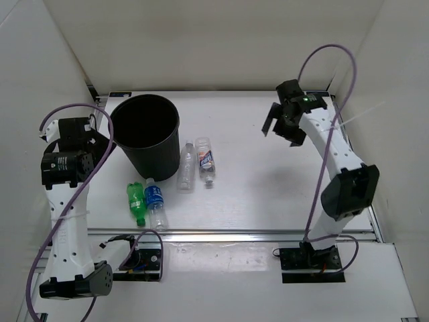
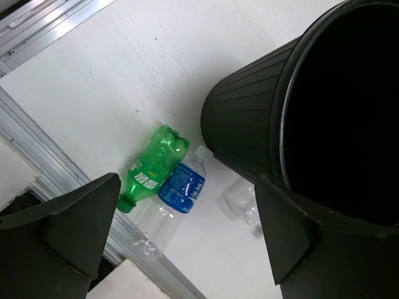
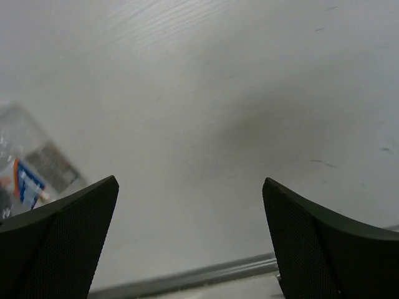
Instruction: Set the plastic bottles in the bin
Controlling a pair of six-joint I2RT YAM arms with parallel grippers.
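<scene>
Left gripper (image 1: 97,141), from above: wide open, empty, beside bin (image 1: 159,157); right gripper (image 1: 281,131) equally wide, well apart from bin. Green bottle (image 1: 137,200), blue-label bottle (image 1: 155,201) on tabletop (image 1: 268,194) before bin; plain clear bottle (image 1: 187,168), dark-label bottle (image 1: 206,159) right of it. Left wrist: green bottle and blue-label bottle side by side. Right wrist: dark-label bottle blurred at left edge.
</scene>
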